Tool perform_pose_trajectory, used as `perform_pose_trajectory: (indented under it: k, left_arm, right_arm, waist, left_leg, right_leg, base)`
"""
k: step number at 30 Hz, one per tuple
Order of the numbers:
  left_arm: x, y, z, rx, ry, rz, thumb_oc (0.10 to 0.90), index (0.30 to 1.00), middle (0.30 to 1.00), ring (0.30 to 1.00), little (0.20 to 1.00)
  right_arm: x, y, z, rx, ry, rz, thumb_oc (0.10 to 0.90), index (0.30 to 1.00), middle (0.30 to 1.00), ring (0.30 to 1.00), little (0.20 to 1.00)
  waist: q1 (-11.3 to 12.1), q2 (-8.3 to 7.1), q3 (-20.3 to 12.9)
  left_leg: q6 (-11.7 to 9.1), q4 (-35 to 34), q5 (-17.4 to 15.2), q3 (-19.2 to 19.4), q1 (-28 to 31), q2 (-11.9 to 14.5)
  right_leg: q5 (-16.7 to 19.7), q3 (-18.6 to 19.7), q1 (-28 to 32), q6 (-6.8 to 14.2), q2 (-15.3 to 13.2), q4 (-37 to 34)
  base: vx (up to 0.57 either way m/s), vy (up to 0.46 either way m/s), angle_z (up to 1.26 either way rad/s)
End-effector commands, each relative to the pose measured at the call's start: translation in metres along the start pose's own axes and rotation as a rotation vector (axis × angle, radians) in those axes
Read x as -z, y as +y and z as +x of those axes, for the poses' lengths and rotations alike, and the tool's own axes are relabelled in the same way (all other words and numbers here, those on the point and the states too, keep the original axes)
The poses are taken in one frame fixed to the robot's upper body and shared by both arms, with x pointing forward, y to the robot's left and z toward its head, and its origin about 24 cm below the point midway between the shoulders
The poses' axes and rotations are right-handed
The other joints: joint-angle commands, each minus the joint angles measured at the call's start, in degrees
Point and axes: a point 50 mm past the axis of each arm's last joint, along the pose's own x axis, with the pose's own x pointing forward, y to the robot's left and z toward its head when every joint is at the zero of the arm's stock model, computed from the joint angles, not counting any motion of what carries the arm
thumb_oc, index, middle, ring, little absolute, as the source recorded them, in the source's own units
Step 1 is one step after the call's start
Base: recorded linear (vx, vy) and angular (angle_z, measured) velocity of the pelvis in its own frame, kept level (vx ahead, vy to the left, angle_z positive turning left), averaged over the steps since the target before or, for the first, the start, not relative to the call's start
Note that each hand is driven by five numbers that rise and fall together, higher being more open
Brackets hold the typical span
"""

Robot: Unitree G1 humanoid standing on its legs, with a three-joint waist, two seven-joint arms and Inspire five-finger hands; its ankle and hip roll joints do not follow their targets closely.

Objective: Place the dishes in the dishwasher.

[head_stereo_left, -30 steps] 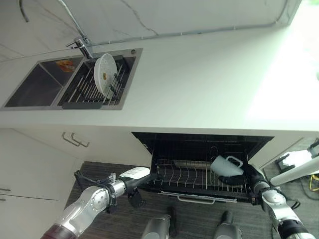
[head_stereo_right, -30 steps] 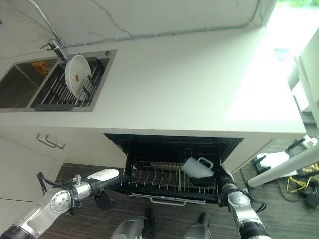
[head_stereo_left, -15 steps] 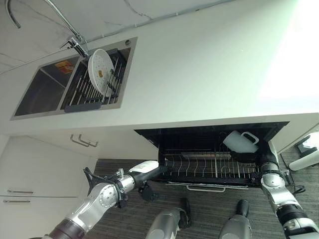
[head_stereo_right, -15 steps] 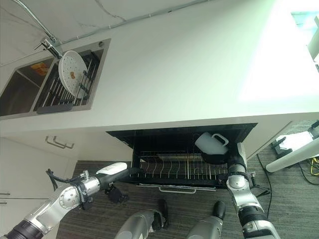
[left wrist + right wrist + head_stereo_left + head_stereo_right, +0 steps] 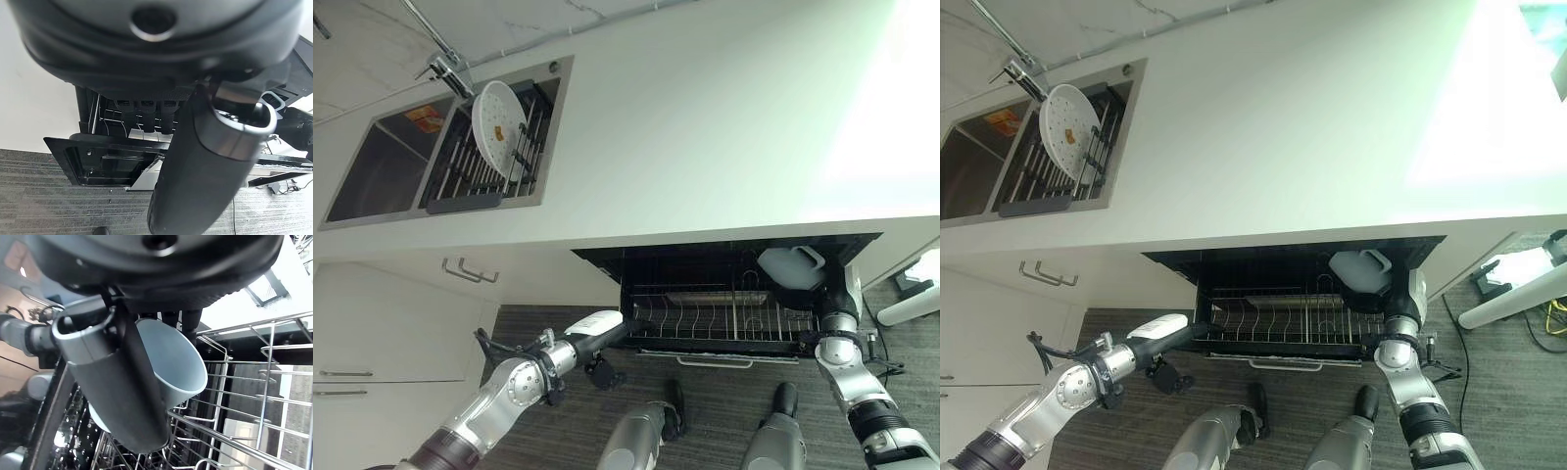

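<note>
1. Right hand [image 5: 810,290], lower right of the left eye view, opens around a pale mug [image 5: 790,266] above the dishwasher rack [image 5: 705,318]; left hand [image 5: 617,334] reaches the rack's left edge.
2. Left wrist view: fingers [image 5: 145,115] apparently hooked on the rack.
3. Right wrist view: thumb and fingers are open around the mug.

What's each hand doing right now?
Left hand: open at the dishwasher rack edge.
Right hand: opening around a white mug.

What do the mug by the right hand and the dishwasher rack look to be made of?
The mug looks like glazed ceramic, or possibly plastic: pale, smooth, opaque, with a thick rim. The right hand is opening around it. The dishwasher rack looks like thin metal wire: light, shiny bars and upright prongs.
</note>
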Motion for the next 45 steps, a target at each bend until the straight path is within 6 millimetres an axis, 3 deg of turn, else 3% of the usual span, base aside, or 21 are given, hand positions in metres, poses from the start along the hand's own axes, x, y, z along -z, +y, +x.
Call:
perform_pose_trajectory:
  k: [1, 7, 9, 12, 16, 20, 23, 26, 28, 30, 32, 35, 38, 41, 45]
  left_arm:
    - [-0.018, 0.021, -0.003, -0.148, -0.104, 0.008, 0.8, 0.9, 0.9, 0.9, 0.9]
    - [-0.016, 0.023, -0.005, -0.162, -0.101, 0.004, 0.8, 0.9, 0.9, 0.9, 0.9]
    - [-0.015, 0.025, -0.006, -0.161, -0.102, 0.018, 0.8, 0.9, 0.9, 0.9, 0.9]
    - [-0.012, 0.025, -0.008, -0.17, -0.088, 0.032, 0.8, 0.9, 0.9, 0.9, 0.9]
    - [-0.005, 0.027, -0.011, -0.201, -0.062, 0.033, 0.8, 0.9, 0.9, 0.9, 0.9]
    - [-0.002, 0.032, -0.013, -0.202, -0.06, 0.072, 0.8, 0.9, 0.9, 0.9, 0.9]
    - [-0.002, 0.033, -0.009, -0.205, -0.053, 0.078, 0.8, 0.9, 0.9, 0.9, 0.9]
    - [0.0, 0.034, -0.008, -0.204, -0.047, 0.069, 0.8, 0.9, 0.9, 0.9, 0.9]
    - [0.0, 0.035, -0.008, -0.216, -0.048, 0.051, 0.8, 0.9, 0.9, 0.9, 0.9]
    - [0.001, 0.036, -0.009, -0.213, -0.043, 0.044, 0.8, 0.9, 0.9, 0.9, 0.9]
    - [0.003, 0.036, -0.01, -0.198, -0.034, 0.059, 0.8, 0.9, 0.9, 0.9, 0.9]
    - [0.004, 0.041, -0.011, -0.192, -0.037, 0.08, 0.8, 0.9, 0.9, 0.9, 0.9]
    - [0.004, 0.043, -0.013, -0.189, -0.04, 0.102, 0.8, 0.9, 0.9, 0.9, 0.9]
    - [0.005, 0.046, -0.016, -0.174, -0.028, 0.141, 0.8, 0.9, 0.9, 0.9, 0.9]
    - [0.004, 0.05, -0.018, -0.161, -0.001, 0.17, 0.8, 0.9, 0.9, 0.9, 0.9]
  right_arm:
    - [-0.007, -0.005, -0.001, 0.104, -0.074, -0.055, 0.8, 0.9, 0.9, 0.9, 0.9]
    - [-0.013, -0.003, -0.003, 0.006, -0.173, -0.19, 0.8, 0.9, 0.9, 0.9, 0.9]
    - [-0.017, 0.005, -0.007, -0.096, -0.24, -0.297, 0.8, 0.9, 0.9, 0.9, 0.9]
    - [-0.022, 0.006, -0.014, -0.134, -0.293, -0.288, 0.8, 0.9, 0.9, 0.9, 0.9]
    - [-0.041, 0.013, -0.03, -0.25, -0.546, -0.524, 0.8, 0.9, 0.9, 0.9, 0.9]
    - [-0.031, 0.009, -0.026, -0.204, -0.48, -0.553, 0.8, 0.9, 0.9, 0.9, 0.9]
    - [-0.04, 0.005, -0.026, -0.111, -0.569, -0.524, 0.8, 0.9, 0.9, 0.9, 0.9]
    - [-0.047, 0.005, -0.027, -0.146, -0.582, -0.533, 0.8, 0.9, 0.9, 0.9, 0.9]
    - [-0.036, 0.002, -0.024, -0.175, -0.472, -0.533, 0.8, 0.9, 0.9, 0.9, 0.9]
    - [-0.007, 0.006, -0.024, -0.354, -0.212, -0.5, 0.8, 0.9, 0.9, 0.9, 0.9]
    - [-0.019, 0.009, -0.026, -0.311, -0.423, -0.747, 0.8, 0.9, 0.9, 0.9, 0.9]
    - [-0.027, 0.007, -0.016, -0.358, -0.39, -1.02, 0.8, 0.9, 0.9, 0.9, 0.9]
    - [-0.019, 0.01, -0.013, -0.474, -0.264, -1.066, 0.8, 0.9, 0.9, 0.9, 0.9]
    - [-0.006, 0.013, -0.016, -0.572, -0.106, -0.988, 0.8, 0.9, 0.9, 0.9, 0.9]
    - [-0.027, 0.004, -0.01, -0.453, -0.131, -0.943, 0.8, 0.9, 0.9, 0.9, 0.9]
  waist:
    - [0.1, 1.7, -1.3]
    - [-0.4, 1.75, -1.1]
    - [-0.5, 1.34, -0.9]
    - [-1.1, 0.48, -0.6]
    - [-2.2, -0.11, 0.0]
    - [-1.9, -0.97, 0.5]
    - [-2.1, -1.38, 0.8]
    - [-2.6, -1.29, 0.9]
    - [-3.1, -0.97, 0.8]
    - [-3.3, -0.93, 1.1]
    - [-3.0, -1.66, 1.3]
    - [-2.3, -2.37, 1.1]
    - [-1.6, -2.99, 1.3]
    - [-0.8, -4.19, 1.8]
    - [-0.8, -5.87, 2.3]
  left_leg:
    - [-1.6, -1.4, -3.6, -0.8, 0.5, 0.2]
    - [-1.6, -1.4, -3.8, -0.6, 0.2, 0.2]
    - [-1.8, -1.4, -3.8, -0.6, 0.0, 0.3]
    - [-1.8, -1.4, -3.8, -0.5, -0.2, 0.6]
    - [-2.0, -1.4, -3.9, -0.3, -1.3, 1.1]
    - [-2.1, -1.4, -3.9, -0.5, -2.6, 1.4]
    - [-2.0, -1.4, -3.9, -0.7, -2.8, 1.5]
    - [-2.0, -1.4, -4.1, -0.6, -3.0, 1.3]
    - [-2.0, -1.4, -4.1, -0.2, -3.0, 1.1]
    - [-2.0, -1.4, -4.2, -0.1, -2.6, 1.0]
    - [-1.9, -1.4, -4.6, -0.2, -2.2, 1.1]
    - [-1.9, -1.4, -4.1, -0.4, -2.9, 1.3]
    - [-2.0, -1.4, -4.0, -0.5, -3.0, 1.4]
    - [-1.9, -1.4, -3.7, -0.9, -3.1, 1.6]
    - [-1.9, -1.4, -3.6, -0.9, -3.4, 2.2]
  right_leg:
    - [-12.6, -0.1, 0.8, 1.3, -1.1, 8.2]
    - [-12.6, 0.0, 0.2, 1.4, -1.4, 8.2]
    - [-12.7, -0.1, 0.0, 1.4, -1.4, 8.2]
    - [-12.7, -0.2, -0.3, 1.3, -1.2, 8.2]
    - [-12.7, -0.2, -1.3, 1.9, -1.4, 8.2]
    - [-12.6, -0.7, -1.8, 2.3, -1.3, 8.2]
    - [-12.4, -0.6, -2.1, 2.4, -1.2, 8.2]
    - [-12.4, 0.2, -2.7, 2.6, -1.3, 8.2]
    - [-12.4, 0.5, -2.9, 2.7, -1.5, 8.2]
    - [-12.4, 0.6, -2.6, 2.7, -1.8, 8.2]
    - [-12.6, 0.5, -2.3, 2.9, -1.8, 8.2]
    - [-12.0, 0.1, -2.8, 2.9, -1.5, 8.2]
    - [-11.9, -0.3, -2.6, 2.8, -1.6, 8.2]
    - [-11.5, -0.9, -2.4, 2.8, -1.5, 8.2]
    - [-11.4, -0.8, -2.6, 2.8, -0.7, 8.2]
  base:
    - [-0.01, 0.032, -0.05]
    - [-0.02, 0.007, -0.02]
    - [-0.07, -0.026, -0.02]
    - [-0.06, -0.043, 0.0]
    - [-0.05, 0.017, 0.01]
    - [-0.07, -0.079, 0.0]
    - [-0.01, -0.033, 0.0]
    - [0.01, 0.035, -0.03]
    - [0.03, 0.087, -0.05]
    - [0.02, 0.034, -0.11]
    - [0.01, -0.068, -0.02]
    - [-0.05, -0.084, 0.03]
    - [-0.03, -0.068, 0.03]
    - [-0.03, -0.137, 0.07]
    - [-0.03, -0.12, 0.17]
